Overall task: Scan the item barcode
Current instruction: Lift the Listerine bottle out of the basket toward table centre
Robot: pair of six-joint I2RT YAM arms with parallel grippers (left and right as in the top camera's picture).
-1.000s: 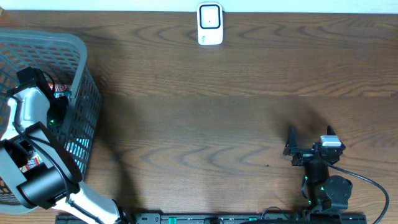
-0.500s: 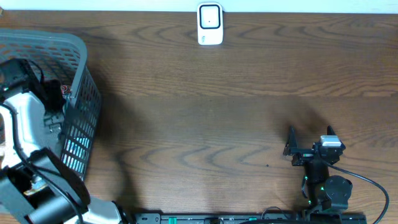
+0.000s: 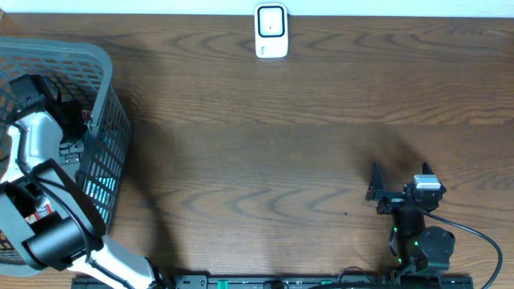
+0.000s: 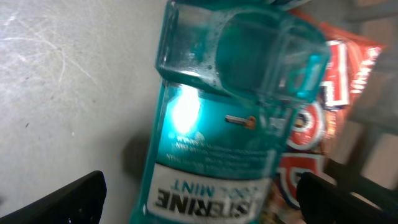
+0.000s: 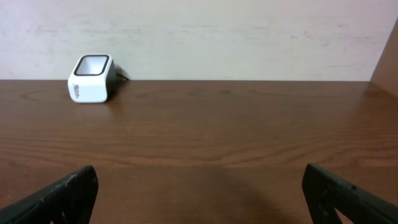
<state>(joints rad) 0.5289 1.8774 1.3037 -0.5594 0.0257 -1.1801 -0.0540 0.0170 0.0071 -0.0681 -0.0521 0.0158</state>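
Handling: mouthwash bottle (image 4: 217, 124) looks stiff, slick, liquid-heavy; grab across the flat body, below the cap.
Look: see-through teal, clear cap, white mint label.
Where: lying in the grey basket (image 3: 100, 72), against a red packet (image 4: 311, 118).
Left end effector (image 4: 214, 199): spread wide, straddling the bottle, nothing pinched.
Right end effector (image 5: 202, 196): spread, empty, over the surface (image 5: 249, 137), facing the scanner (image 5: 91, 79).
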